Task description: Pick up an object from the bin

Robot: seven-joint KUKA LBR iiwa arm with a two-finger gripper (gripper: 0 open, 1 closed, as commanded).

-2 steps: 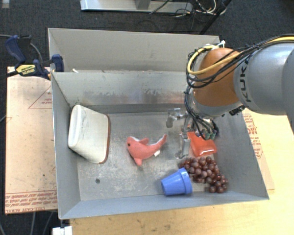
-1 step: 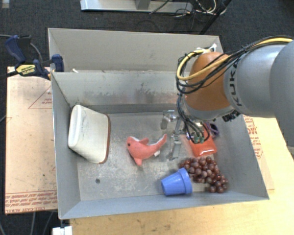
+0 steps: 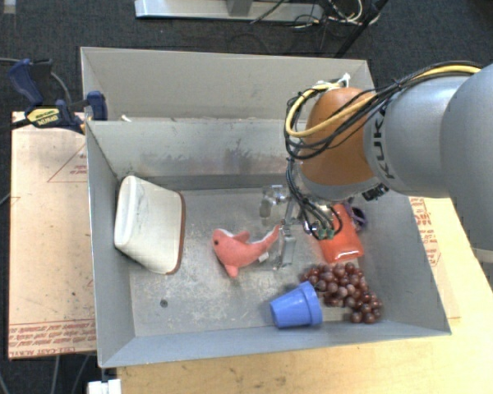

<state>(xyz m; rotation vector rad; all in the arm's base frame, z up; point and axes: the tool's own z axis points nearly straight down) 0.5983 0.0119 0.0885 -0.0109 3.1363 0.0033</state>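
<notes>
Pink and probably soft rubber, the toy dolphin point(image 3: 235, 251) lies mid-floor in the bin point(image 3: 107, 187). It looks light and slightly squashy, best pinched across its thick body. Its long axis runs diagonally, snout lower-left, tail upper-right beside the gripper point(image 3: 280, 235), whose open-or-closed state cannot be told.

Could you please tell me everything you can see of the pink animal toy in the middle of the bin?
The pink toy looks like a small dolphin or whale, salmon pink all over, smooth like plastic or rubber. It lies on the floor of the bin near the middle, with its rounded body to the left and its tail stretching right and slightly up. The gripper is right at the tail; I cannot tell whether they touch. The toy lies apart from the blue cup and the dark grapes.
</notes>
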